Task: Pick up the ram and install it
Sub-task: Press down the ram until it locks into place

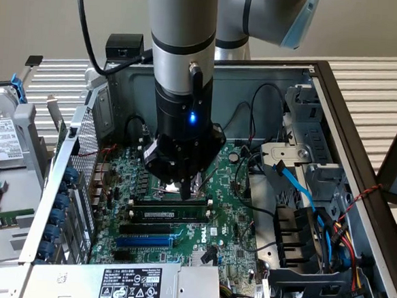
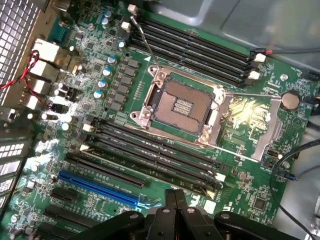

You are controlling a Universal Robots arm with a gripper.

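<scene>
The tool (image 1: 184, 187) hangs low over the green motherboard (image 1: 227, 223) inside the open grey metal computer case (image 1: 285, 77), with its black fingers clenched together and nothing between them. In the wrist view the tool (image 2: 173, 200) tips meet in a narrow point just above the board, beside the bank of long black memory slots (image 2: 150, 155) that run below the square silver processor socket (image 2: 182, 105).

In the exterior view, the ram (image 1: 170, 216), a long, narrow dark-green circuit stick with a small white label, lies seated along one of the memory slots just below the tool, parallel to its neighbours and level from end to end. The tool's tips stand just above the slot beside it; whether they touch the stick cannot be told.

A long blue expansion slot (image 1: 144, 240) lies next, further from the tool, with a black slot between it and the ram. A second bank of black memory slots (image 2: 192, 47) sits on the far side of the processor socket. To the exterior view's right, a light-blue flat cable (image 1: 298, 187) crosses the drive bay. On the exterior view's left, a second dark-green memory stick (image 1: 3, 218) rests outside the case.
</scene>
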